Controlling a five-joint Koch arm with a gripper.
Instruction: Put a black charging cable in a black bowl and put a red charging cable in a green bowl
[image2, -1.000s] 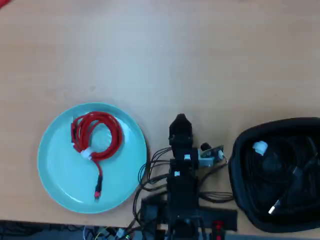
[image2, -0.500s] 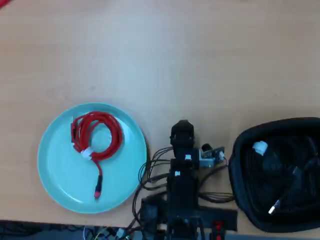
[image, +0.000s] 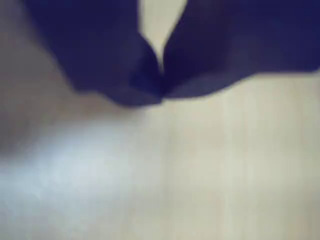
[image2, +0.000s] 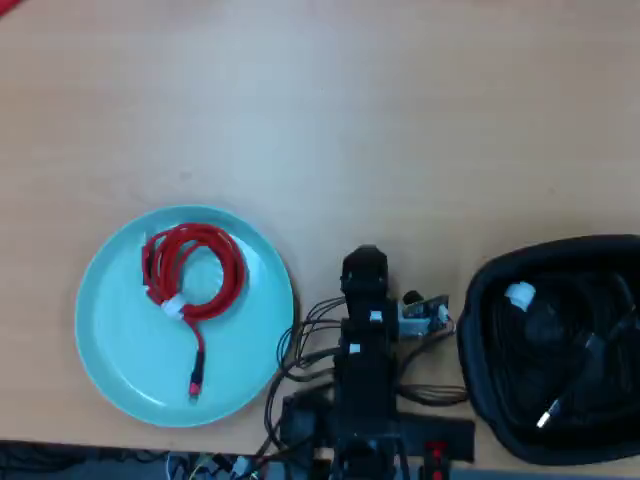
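Hidden or cut off: we see the black bowl (image2: 480, 300) cropped by the overhead view's right edge; the black charging cable (image2: 575, 345) inside it blends into the dark interior, only its white tie and silver plug standing out.
Blur: the wrist view is soft, so we make out just two dark jaws over the pale wooden surface (image2: 330, 110).
Tool (image: 161, 85): tips meet, nothing between them.
Red charging cable (image2: 193, 270): coiled inside the green bowl (image2: 120, 350), left of the arm.
Writing: we can read none.
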